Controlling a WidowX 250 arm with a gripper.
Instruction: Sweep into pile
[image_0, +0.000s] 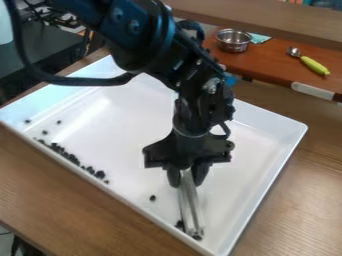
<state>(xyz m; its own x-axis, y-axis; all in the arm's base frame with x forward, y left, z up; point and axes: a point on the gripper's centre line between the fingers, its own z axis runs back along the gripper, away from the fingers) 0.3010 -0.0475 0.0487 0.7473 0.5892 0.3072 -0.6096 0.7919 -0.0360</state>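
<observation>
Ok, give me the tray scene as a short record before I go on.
pincer: shut on silvery bar
bar position: foot at the white tray's bottom corner
main bits: dark, in a ragged line along the lower-left wall
strays: lone bit between line and bar; others beyond the line; some at the bar's foot
pile: not yet gathered
behind: metal bowl, green-handled spoon

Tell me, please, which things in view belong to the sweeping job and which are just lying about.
Part of the job:
gripper
shiny bar held in it
dark bits
white tray they lie in

Just lying about:
metal bowl
green-handled spoon
pale green cloth
</observation>
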